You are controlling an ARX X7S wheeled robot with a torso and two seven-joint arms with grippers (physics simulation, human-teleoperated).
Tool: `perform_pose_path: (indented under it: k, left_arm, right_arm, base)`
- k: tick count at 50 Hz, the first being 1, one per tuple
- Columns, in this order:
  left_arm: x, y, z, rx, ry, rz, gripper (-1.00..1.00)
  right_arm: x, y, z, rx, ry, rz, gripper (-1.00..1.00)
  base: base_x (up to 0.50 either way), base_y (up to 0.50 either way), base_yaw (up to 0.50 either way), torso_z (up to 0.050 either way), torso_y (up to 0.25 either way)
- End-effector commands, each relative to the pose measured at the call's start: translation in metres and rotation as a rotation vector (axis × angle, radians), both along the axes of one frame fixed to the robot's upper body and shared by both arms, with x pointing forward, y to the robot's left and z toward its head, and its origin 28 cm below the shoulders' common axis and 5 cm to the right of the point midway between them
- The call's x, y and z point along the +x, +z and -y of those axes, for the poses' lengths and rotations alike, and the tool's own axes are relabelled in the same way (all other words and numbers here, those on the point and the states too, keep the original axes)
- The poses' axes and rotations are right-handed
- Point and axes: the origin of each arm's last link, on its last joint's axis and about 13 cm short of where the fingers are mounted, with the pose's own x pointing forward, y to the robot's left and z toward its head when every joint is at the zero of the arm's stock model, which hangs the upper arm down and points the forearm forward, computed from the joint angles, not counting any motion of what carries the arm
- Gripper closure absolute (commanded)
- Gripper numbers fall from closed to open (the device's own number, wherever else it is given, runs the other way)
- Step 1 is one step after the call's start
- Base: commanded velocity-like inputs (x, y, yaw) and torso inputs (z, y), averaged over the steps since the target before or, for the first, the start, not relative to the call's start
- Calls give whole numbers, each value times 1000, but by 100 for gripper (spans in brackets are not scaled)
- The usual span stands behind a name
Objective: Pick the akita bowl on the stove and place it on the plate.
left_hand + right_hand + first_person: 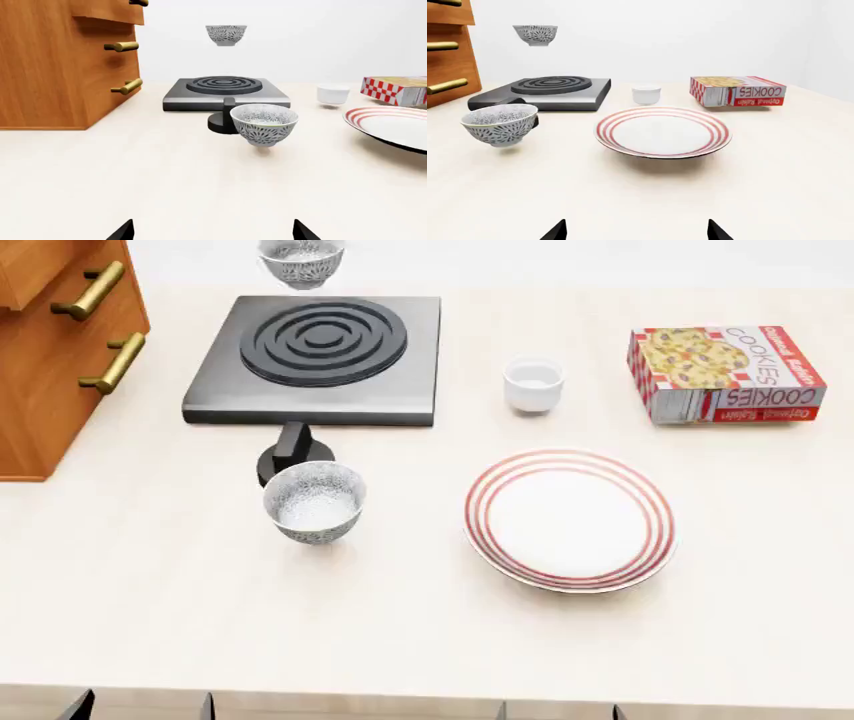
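Hovering above the stove's point(318, 358) far edge, the akita bowl point(302, 260) was observed well ahead of both end effectors. The left end effector point(212, 231) was judged nearer. Both were recorded spread, nothing pinched; the right end effector point(636, 231) faced the plate point(570, 520).
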Motion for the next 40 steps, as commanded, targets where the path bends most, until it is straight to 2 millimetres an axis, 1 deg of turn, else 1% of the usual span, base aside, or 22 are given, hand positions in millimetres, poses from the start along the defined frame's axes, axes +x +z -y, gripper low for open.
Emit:
perform_pose_path:
  k: [1,11,15,16,17,18,22,34,36,40]
  left_arm:
    - [0,0,0,-1,-2,-2,-100]
    - [-2,1,1,-1,-2,-4,-100]
    - [-1,-3,1,7,-9,-8,-100]
    - [-5,-3,3,11,-52,-20,-100]
    - [-2,-1,1,8,-11,-12,-100]
    - [-2,1,0,2,-2,0,-100]
    - [0,-2,0,6,-2,-2,-100]
    - [-2,0,0,5,6,-3,-100]
    - [-1,-1,0,5,7,-3,-100]
    - [-1,-2,0,9,9,-4,-100]
  right_arm:
    - [0,1,-1,0,-1,0,-100]
    - [-1,0,0,3,2,-5,-100]
    - [0,0,0,3,3,-6,-100]
    - [-19,-3,4,-39,-1,-9,-100]
    - [0,0,0,3,3,-6,-100]
    - [0,-1,0,4,3,-7,-100]
    - [0,-1,0,6,4,-5,-100]
    - [-1,1,0,7,4,-2,-100]
    - [-1,2,0,3,5,6,-100]
    - [-2,11,-3,-43,64,47,-100]
  base:
    - [0,0,0,0,0]
    - [0,0,0,0,0]
    - [0,0,0,0,0]
    - [0,0,0,0,0]
    - [0,0,0,0,0]
    - [0,0,0,0,0]
    - [0,0,0,0,0]
    - [0,0,0,0,0]
    - [0,0,0,0,0]
    - [0,0,0,0,0]
